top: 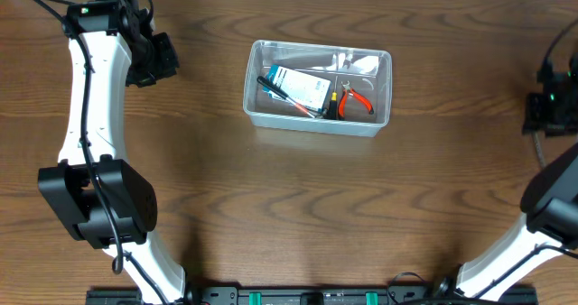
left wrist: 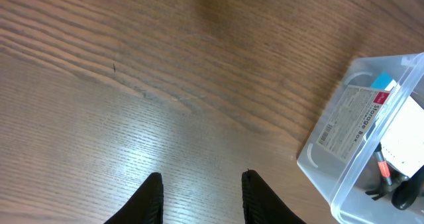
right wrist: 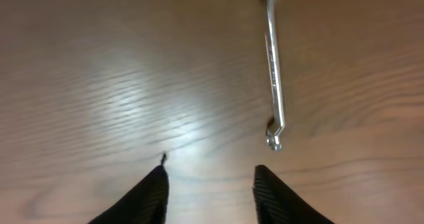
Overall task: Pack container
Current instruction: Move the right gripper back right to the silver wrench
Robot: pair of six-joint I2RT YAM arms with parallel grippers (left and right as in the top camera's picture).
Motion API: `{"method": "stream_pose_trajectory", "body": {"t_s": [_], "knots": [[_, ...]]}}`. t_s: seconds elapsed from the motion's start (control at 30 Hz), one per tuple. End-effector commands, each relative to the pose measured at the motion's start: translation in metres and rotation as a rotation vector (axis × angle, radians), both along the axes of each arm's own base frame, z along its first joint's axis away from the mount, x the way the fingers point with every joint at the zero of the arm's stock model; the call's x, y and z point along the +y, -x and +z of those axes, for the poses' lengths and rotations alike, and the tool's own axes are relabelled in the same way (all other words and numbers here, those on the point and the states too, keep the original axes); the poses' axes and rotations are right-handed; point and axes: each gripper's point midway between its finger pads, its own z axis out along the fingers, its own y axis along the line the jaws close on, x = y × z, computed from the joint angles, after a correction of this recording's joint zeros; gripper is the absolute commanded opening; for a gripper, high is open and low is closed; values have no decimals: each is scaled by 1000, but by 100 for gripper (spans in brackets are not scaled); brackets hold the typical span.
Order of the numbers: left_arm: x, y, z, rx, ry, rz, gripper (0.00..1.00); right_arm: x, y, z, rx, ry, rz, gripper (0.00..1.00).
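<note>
The container [top: 312,124] sits on the bench [top: 271,206] at upper centre of the overhead frame, holding a blue-and-white box [top: 298,87] and orange-handled pliers [top: 358,100]. The left tool [left wrist: 202,197] hangs with its fingers apart and empty at upper left. The right tool [right wrist: 209,194], also apart, has a silver wrench [right wrist: 273,65] at the upper right of its view.

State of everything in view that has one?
container: upright, open top, partly packed
cardboard box: lying inside container
pliers: inside container
wrench: flat on table, ungripped
left gripper: open, empty
right gripper: open, empty
</note>
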Motion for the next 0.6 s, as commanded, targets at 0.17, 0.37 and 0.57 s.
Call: {"method": "stream_pose_trajectory", "body": {"t_s": [0.17, 0.37, 0.57], "knots": [[2, 4, -8, 34, -10, -2, 29, -29, 20, -22, -64, -86, 24, 47], [2, 5, -8, 35, -10, -2, 29, -49, 19, -34, -107, -48, 51, 46], [2, 5, -8, 37, -10, -2, 29, -53, 13, -51, -133, -18, 131, 42]]}}
